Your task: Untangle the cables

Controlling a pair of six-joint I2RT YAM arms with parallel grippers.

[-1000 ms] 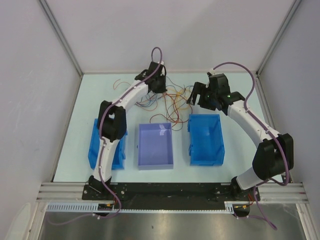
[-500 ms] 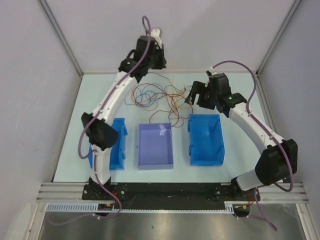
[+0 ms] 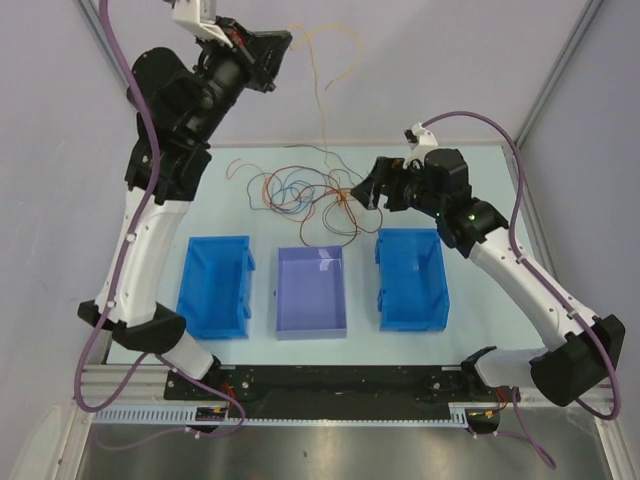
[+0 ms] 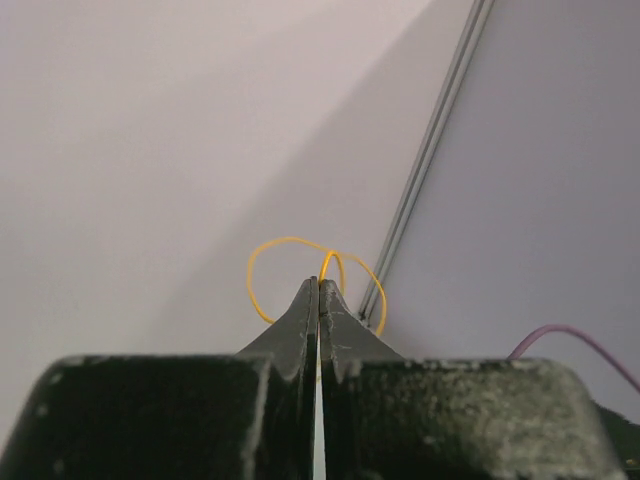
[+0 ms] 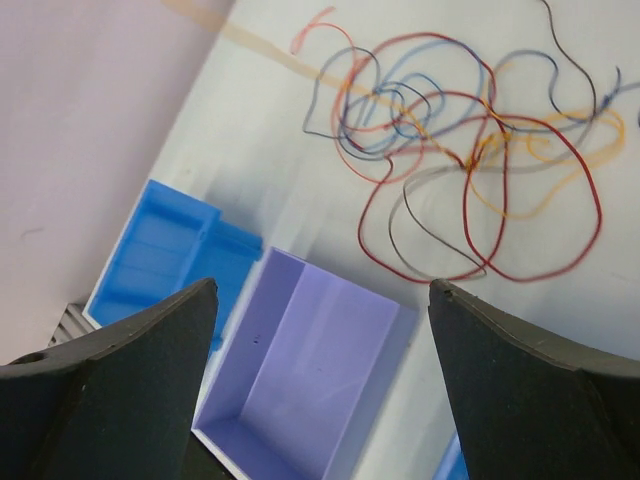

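Note:
The cables (image 3: 305,190) lie as a loose tangle of red, dark and orange wires on the pale table, behind the bins. My left gripper (image 3: 276,48) is raised high at the back left. It is shut on an orange cable (image 3: 325,55) that loops in the air and hangs down to the tangle. In the left wrist view the jaws (image 4: 318,284) meet, with the orange cable (image 4: 262,262) looping out of the tips. My right gripper (image 3: 362,192) is open and empty at the tangle's right edge. The right wrist view (image 5: 320,287) shows the tangle (image 5: 470,160) ahead of it.
Three empty bins stand in a row in front of the tangle: a blue one (image 3: 215,245) at the left, a lilac one (image 3: 311,252) in the middle and a blue one (image 3: 411,236) at the right. The lilac bin (image 5: 300,380) lies in front and to the left of my right fingers. Walls enclose the table.
My left arm has risen high and swung left, pulling an orange cable up out of the tangle. My right gripper has moved left towards the tangle's right edge.

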